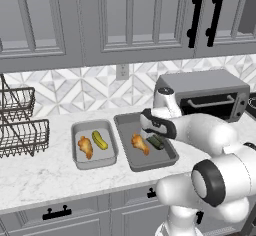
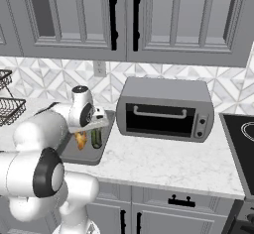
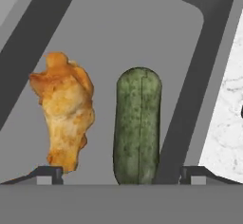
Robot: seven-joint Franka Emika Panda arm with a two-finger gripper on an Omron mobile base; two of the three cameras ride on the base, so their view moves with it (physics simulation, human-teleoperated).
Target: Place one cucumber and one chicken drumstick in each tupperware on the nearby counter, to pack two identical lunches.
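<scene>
Two grey trays are seen side by side on the white veined counter (image 1: 45, 172) in the left base view. The smaller, lighter tray (image 1: 93, 161), nearer the wire rack (image 1: 20, 130) at the counter's left end, holds an orange-brown drumstick (image 1: 85, 146) and a yellowish-green cucumber (image 1: 100, 140). The larger, darker tray (image 1: 145, 163) holds a second drumstick (image 1: 140, 144) and a dark green cucumber (image 1: 156, 142), the latter partly hidden by the arm. In the right base view the light tray is covered by the arm, while a toaster oven (image 2: 166, 110) with a dark glass door is shown whole towards the counter's back edge.

Surface detail is given by the hand view: the drumstick (image 3: 64, 116) is knobbly and mottled, broad end away from the camera; the cucumber (image 3: 137, 126) is a smooth, speckled, round-ended cylinder lying just beside it, apart from it, on the flat matte tray floor (image 3: 142, 33).

The tool (image 3: 121, 173) is seen spread wide, its two dark tips either side of the cucumber, with nothing gripped.
</scene>
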